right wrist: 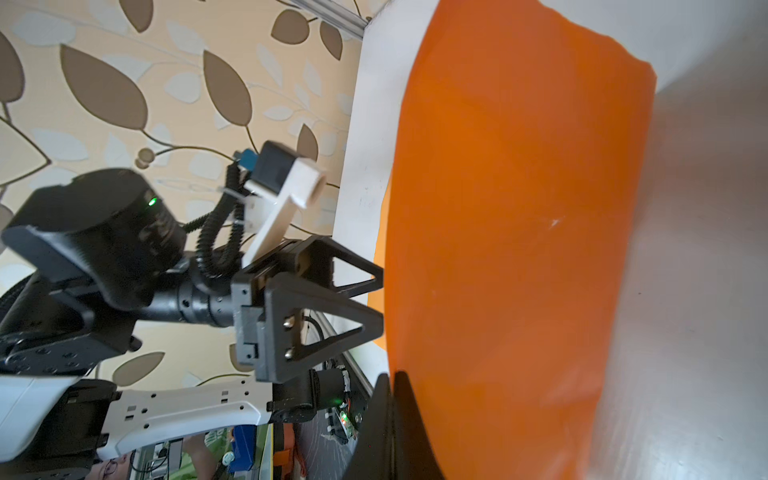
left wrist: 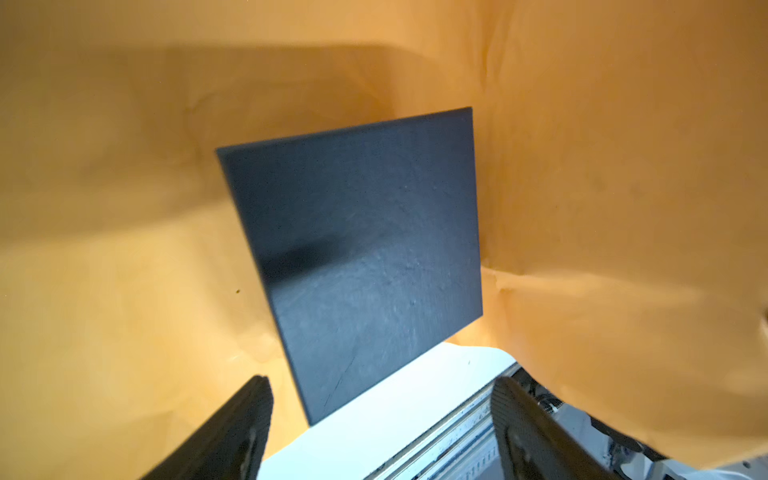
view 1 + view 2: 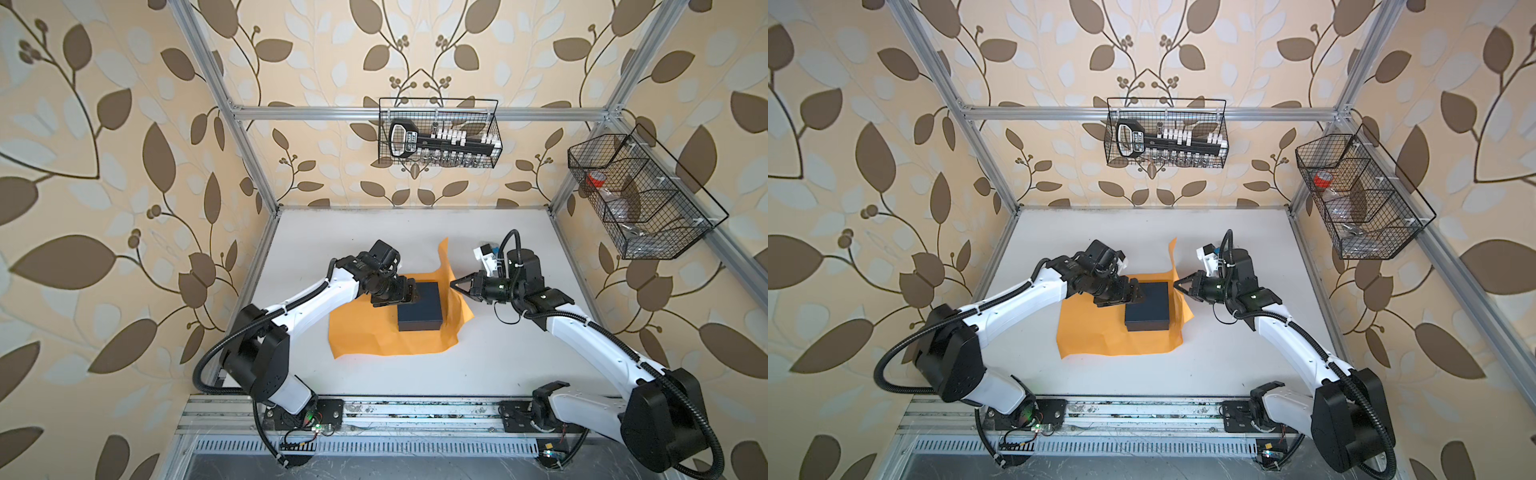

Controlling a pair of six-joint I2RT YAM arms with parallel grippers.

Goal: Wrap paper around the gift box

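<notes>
1 gift box (image 3: 419,309) on paper (image 3: 365,332), left hand (image 3: 412,293) gaping alongside, right hand (image 3: 453,284) pinching paper, tool label (image 3: 410,144) unreadable

Left arm (image 3: 307,301) stretched from lower left toward centre in both top views, wrist dipped. Left gripper (image 3: 415,293) held low at centre, jaws seen parted wide in left wrist view. Right arm (image 3: 582,336) reached in from lower right. Right gripper (image 3: 455,286) pointed left, jaws pinched tight on raised paper (image 3: 374,336) edge.
</notes>
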